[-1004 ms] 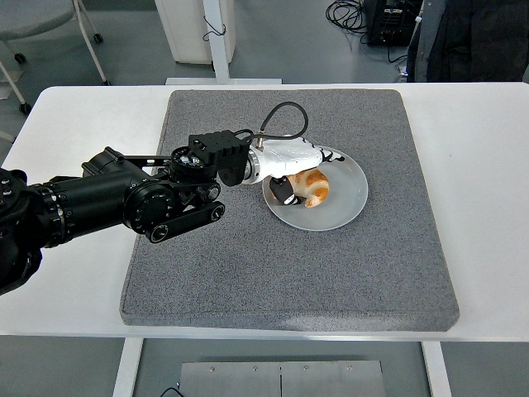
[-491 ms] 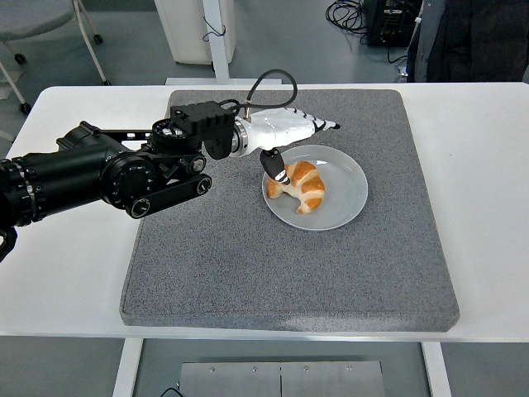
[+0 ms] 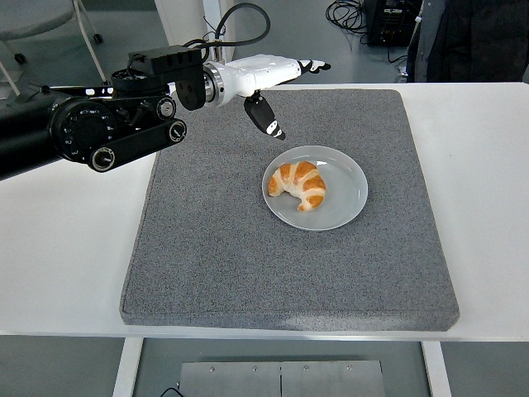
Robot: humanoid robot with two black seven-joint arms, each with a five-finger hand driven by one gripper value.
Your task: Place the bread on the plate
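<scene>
A golden croissant (image 3: 298, 184) lies on the left half of a round grey plate (image 3: 345, 198) in the middle of the grey mat (image 3: 248, 248). My left hand (image 3: 277, 87), white with black fingertips, is raised above the mat's far left part, up and to the left of the plate. Its fingers are spread, the thumb points down, and it holds nothing. The black left arm (image 3: 107, 124) reaches in from the left edge. The right arm is out of view.
The grey mat covers most of the white table (image 3: 66, 231). Beyond the table's far edge are a chair base (image 3: 50, 33), a white post (image 3: 216, 37), cables on the floor (image 3: 347, 12) and a dark garment (image 3: 471, 37) at top right.
My left hand let go of the croissant and drew back up and to the left, away from the plate. The croissant stays on the plate.
</scene>
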